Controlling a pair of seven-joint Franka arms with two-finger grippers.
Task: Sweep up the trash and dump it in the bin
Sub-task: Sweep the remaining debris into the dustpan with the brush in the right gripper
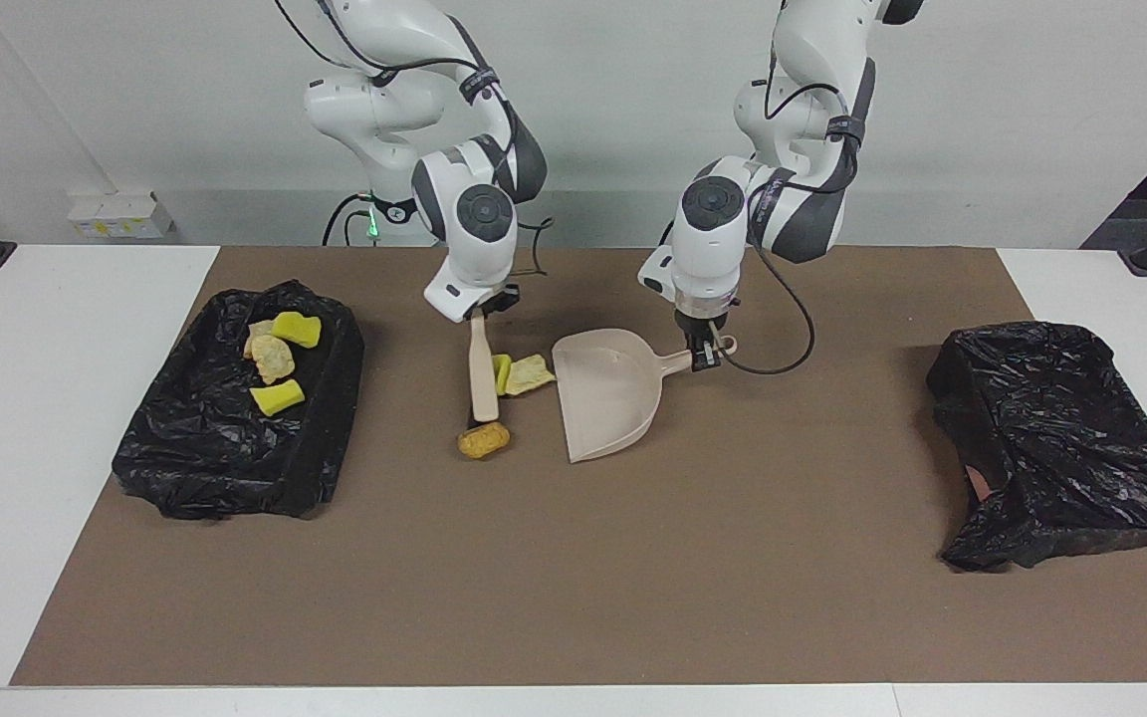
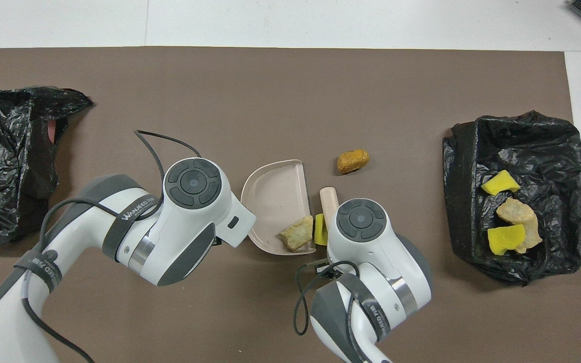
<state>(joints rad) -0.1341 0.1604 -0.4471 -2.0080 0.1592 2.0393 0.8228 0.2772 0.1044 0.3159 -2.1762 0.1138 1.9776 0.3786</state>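
My right claw (image 1: 479, 314) clamps the brush (image 1: 482, 373); my left claw (image 1: 704, 356) clamps the dustpan (image 1: 605, 393). I should press bristles low, nudging the beige chunk (image 1: 531, 374) and yellow wedge (image 1: 501, 370) over the dustpan's lip, then fetch the brown lump (image 1: 484, 439) beside it.

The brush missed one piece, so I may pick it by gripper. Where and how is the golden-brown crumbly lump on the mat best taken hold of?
Grip the golden-brown crumbly lump across its short middle, coming straight down from above. It lies flat as a stubby oblong on the brown mat, with bare mat along both long sides for the jaws.
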